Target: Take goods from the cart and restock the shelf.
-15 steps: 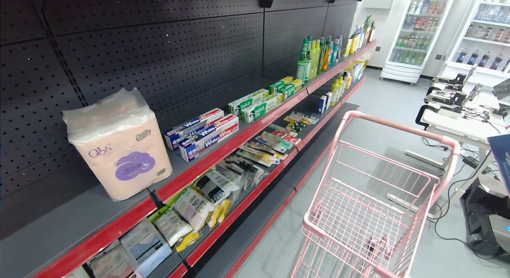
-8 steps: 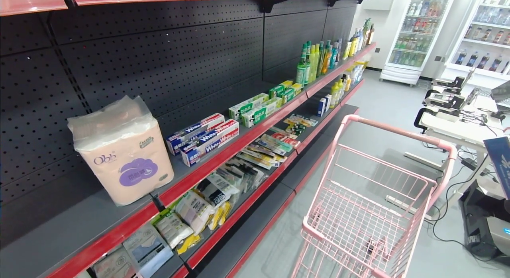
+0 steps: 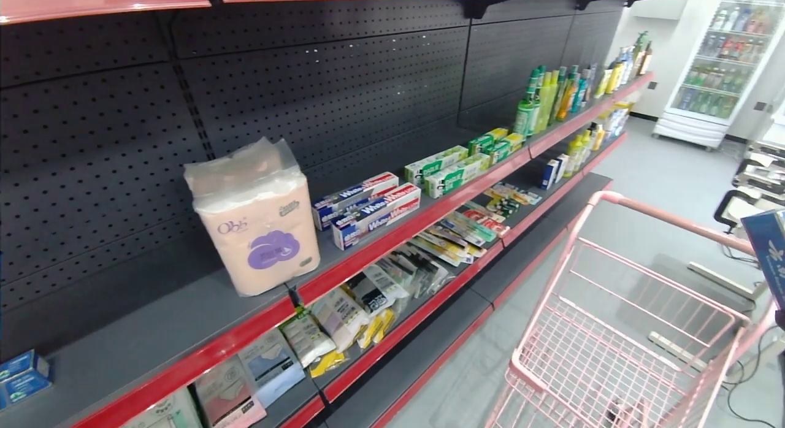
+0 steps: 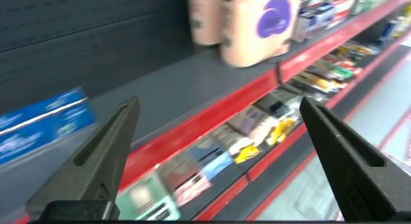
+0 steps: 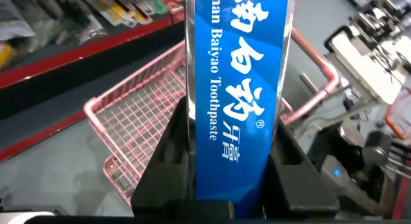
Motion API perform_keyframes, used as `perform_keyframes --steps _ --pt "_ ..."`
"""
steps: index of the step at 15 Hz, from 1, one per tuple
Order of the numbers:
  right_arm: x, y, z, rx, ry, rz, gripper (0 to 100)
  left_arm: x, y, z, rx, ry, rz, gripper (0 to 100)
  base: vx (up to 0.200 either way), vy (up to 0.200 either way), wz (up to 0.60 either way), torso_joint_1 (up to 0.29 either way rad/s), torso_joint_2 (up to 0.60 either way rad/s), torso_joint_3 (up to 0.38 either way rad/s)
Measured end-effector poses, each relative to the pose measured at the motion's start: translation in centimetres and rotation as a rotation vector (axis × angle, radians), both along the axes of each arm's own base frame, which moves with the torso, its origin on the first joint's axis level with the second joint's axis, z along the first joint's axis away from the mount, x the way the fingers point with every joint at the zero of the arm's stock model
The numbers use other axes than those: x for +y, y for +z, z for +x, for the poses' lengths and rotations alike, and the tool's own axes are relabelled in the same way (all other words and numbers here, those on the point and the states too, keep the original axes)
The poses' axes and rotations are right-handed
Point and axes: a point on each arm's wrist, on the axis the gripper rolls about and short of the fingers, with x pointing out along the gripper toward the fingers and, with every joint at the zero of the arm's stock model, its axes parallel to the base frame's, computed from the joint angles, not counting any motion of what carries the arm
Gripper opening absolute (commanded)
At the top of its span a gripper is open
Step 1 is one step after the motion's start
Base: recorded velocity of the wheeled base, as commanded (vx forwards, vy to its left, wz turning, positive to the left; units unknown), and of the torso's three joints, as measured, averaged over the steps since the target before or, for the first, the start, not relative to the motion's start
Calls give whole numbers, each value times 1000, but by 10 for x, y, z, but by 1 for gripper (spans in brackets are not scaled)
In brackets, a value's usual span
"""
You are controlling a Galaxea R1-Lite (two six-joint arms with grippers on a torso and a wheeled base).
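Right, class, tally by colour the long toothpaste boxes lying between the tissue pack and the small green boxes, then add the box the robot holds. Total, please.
Red-white-blue boxes: 2
Green-and-white boxes: 2
Blue box in the right pincer: 1
Total: 5

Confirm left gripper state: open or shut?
Open. The left gripper has its fingers spread wide, nothing between them; the shelf shows through the gap.
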Motion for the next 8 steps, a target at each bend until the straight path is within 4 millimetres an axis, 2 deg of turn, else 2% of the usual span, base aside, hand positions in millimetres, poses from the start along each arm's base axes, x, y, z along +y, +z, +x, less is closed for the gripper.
perform_keyframes --steps 8 --pt "0 -4 0 15 5 2 0 0 0 0 -1 0 0 100 0 0 600 3 1 4"
